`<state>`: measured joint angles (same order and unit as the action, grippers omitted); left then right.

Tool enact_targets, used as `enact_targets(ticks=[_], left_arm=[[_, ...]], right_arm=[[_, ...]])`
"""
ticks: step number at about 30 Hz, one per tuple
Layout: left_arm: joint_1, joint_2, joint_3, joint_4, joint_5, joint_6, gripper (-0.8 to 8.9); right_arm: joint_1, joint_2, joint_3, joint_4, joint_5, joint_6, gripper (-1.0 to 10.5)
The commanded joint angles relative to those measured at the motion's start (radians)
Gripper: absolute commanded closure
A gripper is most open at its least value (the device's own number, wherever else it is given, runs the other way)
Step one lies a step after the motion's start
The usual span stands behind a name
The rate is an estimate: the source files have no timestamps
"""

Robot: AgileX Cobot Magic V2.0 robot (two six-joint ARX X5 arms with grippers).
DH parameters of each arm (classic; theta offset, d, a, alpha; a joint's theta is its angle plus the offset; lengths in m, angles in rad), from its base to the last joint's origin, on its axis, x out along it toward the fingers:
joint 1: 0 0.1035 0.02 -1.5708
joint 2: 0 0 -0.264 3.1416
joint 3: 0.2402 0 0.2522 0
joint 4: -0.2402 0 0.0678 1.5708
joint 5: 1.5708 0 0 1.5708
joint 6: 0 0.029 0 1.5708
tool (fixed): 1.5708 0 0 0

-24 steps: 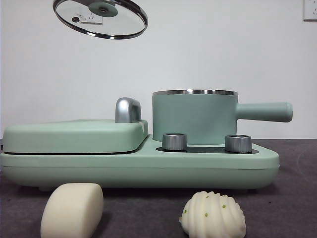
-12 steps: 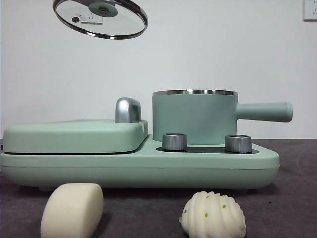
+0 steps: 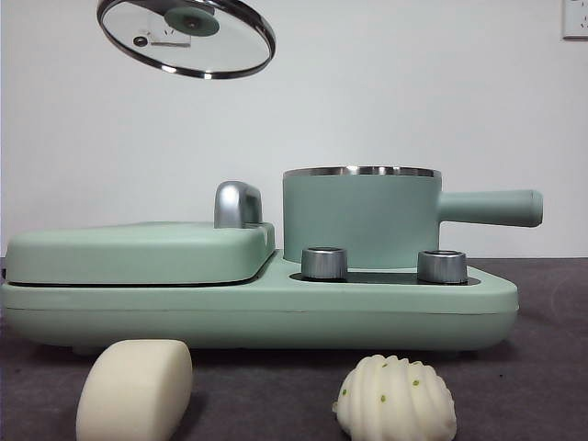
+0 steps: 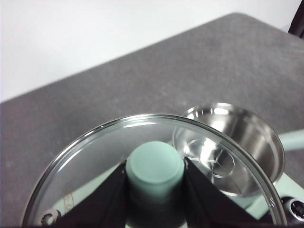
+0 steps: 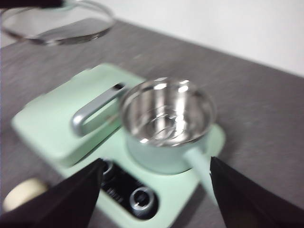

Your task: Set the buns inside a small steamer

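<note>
the left gripper (image 4: 154,190) is clenched on the green knob (image 4: 155,166) of the glass lid (image 3: 186,36), one black finger (image 4: 107,202) on each side of the knob. in the front view the lid hangs tilted high in the air, above the closed griddle (image 3: 138,250) and well clear of the small steamer (image 3: 360,216).

the small steamer stands uncovered on the mint-green appliance base (image 3: 257,308), its steel rim (image 3: 361,171) bare and its long straight handle (image 3: 489,207) pointing away from the griddle. the right wrist view looks down into its shiny steel inside (image 5: 166,111), with no bun in it. two metal dials (image 3: 323,262) sit on the base in front of the pot, and the griddle's chrome handle (image 3: 236,203) rises just beside the pot.

both buns lie on the grey desk (image 3: 542,367) in front of the appliance, apart from each other. the smooth loaf-shaped bun (image 3: 134,389) is below the griddle side; the ridged shell-shaped bun (image 3: 395,399) with green specks is below the pot side. in the right wrist view only a bit of the smooth bun shows at the edge.

the right gripper (image 5: 154,199) hovers high above the appliance with its fingers (image 5: 66,197) spread wide and released, grasping nothing; that view is blurred.
</note>
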<state>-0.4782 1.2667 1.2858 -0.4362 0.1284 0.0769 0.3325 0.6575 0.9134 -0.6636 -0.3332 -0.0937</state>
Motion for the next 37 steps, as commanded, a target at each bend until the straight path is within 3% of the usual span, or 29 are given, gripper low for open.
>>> enact_targets(ticks=[1, 6, 20, 27, 37], left_arm=[[-0.006, -0.013, 0.027, 0.017, 0.003, -0.016, 7.98], [0.008, -0.020, 0.012, -0.028, 0.003, -0.015, 7.98], [0.053, -0.032, -0.038, 0.014, 0.003, 0.010, 7.98], [0.054, -0.032, -0.038, 0.010, 0.003, 0.013, 7.98], [0.053, -0.032, -0.038, 0.010, 0.003, 0.013, 7.98]], right_arm=[[0.044, 0.042, 0.008, -0.013, -0.011, -0.058, 5.9], [0.169, 0.130, 0.008, -0.008, -0.007, -0.128, 5.9], [0.534, 0.467, 0.008, 0.206, -0.006, -0.188, 5.9], [0.642, 0.643, 0.008, 0.263, -0.007, -0.236, 5.5], [0.741, 0.862, 0.008, 0.404, 0.028, -0.237, 5.4]])
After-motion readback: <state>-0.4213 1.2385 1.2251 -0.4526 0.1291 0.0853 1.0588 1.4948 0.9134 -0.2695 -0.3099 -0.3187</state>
